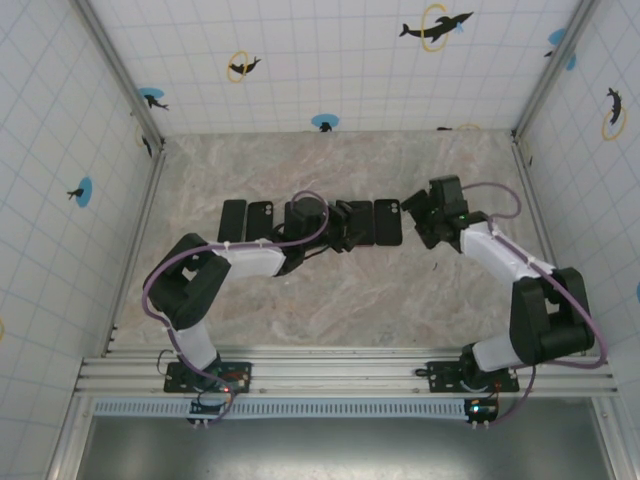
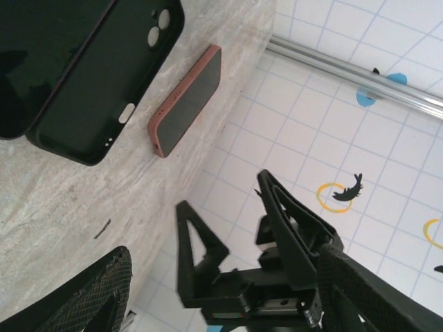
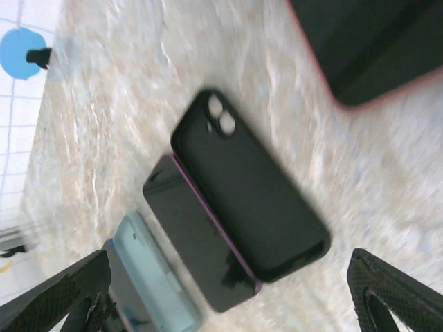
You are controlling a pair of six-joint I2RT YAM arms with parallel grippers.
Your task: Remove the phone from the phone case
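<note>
We are seeing the glossy phone [image 2: 194, 90] lying flat in its rounded salmon case [image 2: 158, 128] on the veined marble worktop [image 2: 62, 200], beside a matte black shell [image 2: 104, 76]. The right pincer [image 1: 418, 212] is gaping wide, holding nothing; the left pincer [image 1: 345, 227] is partly open and empty too.

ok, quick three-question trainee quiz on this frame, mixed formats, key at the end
1. True or false: the left claw and the right claw are both open and empty.
2. In the left wrist view, the pink-edged phone lies: A) flat on the table beside the black case, B) inside that case, C) in a claw.
3. In the right wrist view, what colour edges the dark phone lying alongside the empty case?
Key: 1 true; 2 A; 3 purple.
</note>
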